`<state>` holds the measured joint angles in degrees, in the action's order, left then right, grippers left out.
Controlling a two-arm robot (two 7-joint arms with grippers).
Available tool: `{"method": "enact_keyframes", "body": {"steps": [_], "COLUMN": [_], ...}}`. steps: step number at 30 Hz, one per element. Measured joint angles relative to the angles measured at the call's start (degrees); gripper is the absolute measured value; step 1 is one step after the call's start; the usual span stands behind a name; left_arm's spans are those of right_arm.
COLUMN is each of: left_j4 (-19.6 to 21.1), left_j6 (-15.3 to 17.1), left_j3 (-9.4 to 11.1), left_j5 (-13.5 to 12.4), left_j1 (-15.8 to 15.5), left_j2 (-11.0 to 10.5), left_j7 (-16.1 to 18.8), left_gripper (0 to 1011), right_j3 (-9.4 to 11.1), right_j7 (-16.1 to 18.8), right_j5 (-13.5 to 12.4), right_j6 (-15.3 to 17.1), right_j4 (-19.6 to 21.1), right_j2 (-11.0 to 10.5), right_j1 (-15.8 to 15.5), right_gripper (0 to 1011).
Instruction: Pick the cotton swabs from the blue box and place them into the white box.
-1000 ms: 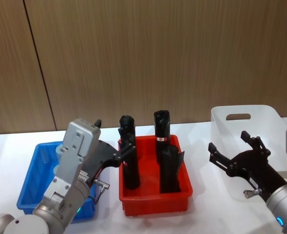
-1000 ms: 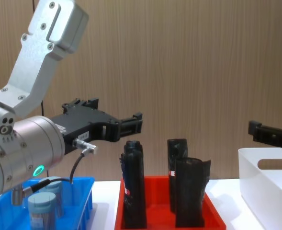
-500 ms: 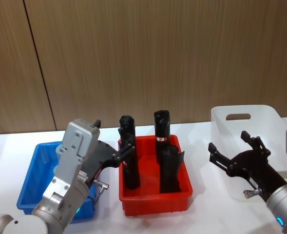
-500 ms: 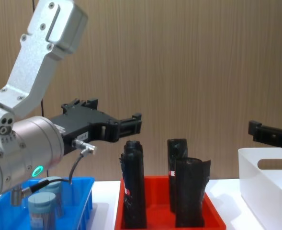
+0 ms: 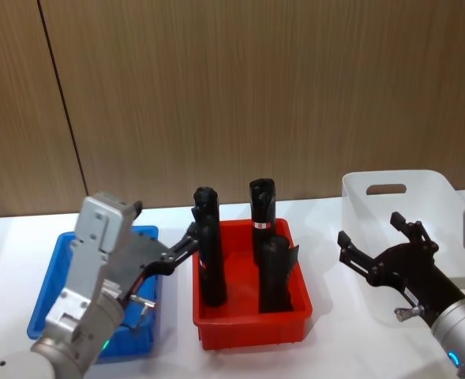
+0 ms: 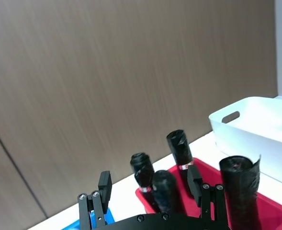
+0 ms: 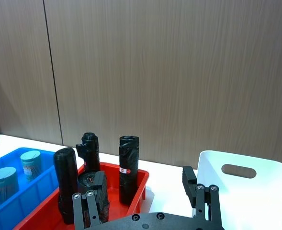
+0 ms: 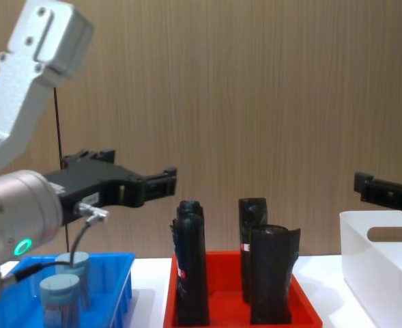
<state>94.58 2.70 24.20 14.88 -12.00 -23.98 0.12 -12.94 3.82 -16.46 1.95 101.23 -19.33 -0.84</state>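
Left arm (image 8: 33, 48) silver-grey, black jaws, green light (image 8: 24, 244), grey cable (image 8: 76, 236).

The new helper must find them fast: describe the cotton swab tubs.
On the white table, find the blue box at the robot's left end of the row, beside the red tray. Inside stand two cotton swab tubs: short, with pale round lids, unlike the tall black rolls in the tray.

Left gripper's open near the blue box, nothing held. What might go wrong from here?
The left gripper hangs beside a tall black roll in the red tray; turning down could topple it.
The cotton swabs stand close together in the blue box, so a finger may knock the neighbour.
The right gripper hovers by the white box.
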Motion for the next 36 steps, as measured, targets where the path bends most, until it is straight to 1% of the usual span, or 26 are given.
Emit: {"method": "enact_keyframes", "body": {"steps": [4,5,7,12,13,17,20,23,29,36], "left_j4": [0.62,0.84,0.99,1.27,1.27,1.18,0.96,0.31,-0.77,-2.61], "left_j6": [1.32,1.85,2.32,4.02,4.54,5.8,6.44,7.61,9.05,11.72], "left_j3": [-0.67,-1.01,-1.29,-2.39,-2.7,-3.52,-3.91,-4.56,-5.21,-5.95], "left_j5": [1.83,2.69,3.47,6.37,7.28,9.43,10.53,12.18,13.8,15.56], "left_j1": [0.61,0.88,1.1,1.91,2.1,2.51,2.65,2.7,2.52,1.62], "left_j2": [-0.75,-1.1,-1.37,-2.31,-2.53,-3.09,-3.31,-3.55,-3.67,-3.52], "left_j7": [0.94,1.39,1.76,3.15,3.62,4.66,5.1,5.56,5.7,5.24], "left_gripper": [1004,1004,1004,1004,1004,1004,1004,1004,1004,1004], "right_j3": [0.0,0.0,0.0,0.0,0.0,0.0,0.0,0.0,0.0,0.0], "right_j7": [0.0,0.0,0.0,0.0,0.0,0.0,0.0,0.0,0.0,0.0], "right_j5": [0.0,0.0,0.0,0.0,0.0,0.0,0.0,0.0,0.0,0.0], "right_j6": [0.0,0.0,0.0,0.0,0.0,0.0,0.0,0.0,0.0,0.0], "right_j4": [0.0,0.0,0.0,0.0,0.0,0.0,0.0,0.0,0.0,0.0], "right_j2": [0.0,0.0,0.0,0.0,0.0,0.0,0.0,0.0,0.0,0.0], "right_j1": [0.0,0.0,0.0,0.0,0.0,0.0,0.0,0.0,0.0,0.0], "right_gripper": [1002,1002,1002,1002,1002,1002,1002,1001,1002,1002]}}
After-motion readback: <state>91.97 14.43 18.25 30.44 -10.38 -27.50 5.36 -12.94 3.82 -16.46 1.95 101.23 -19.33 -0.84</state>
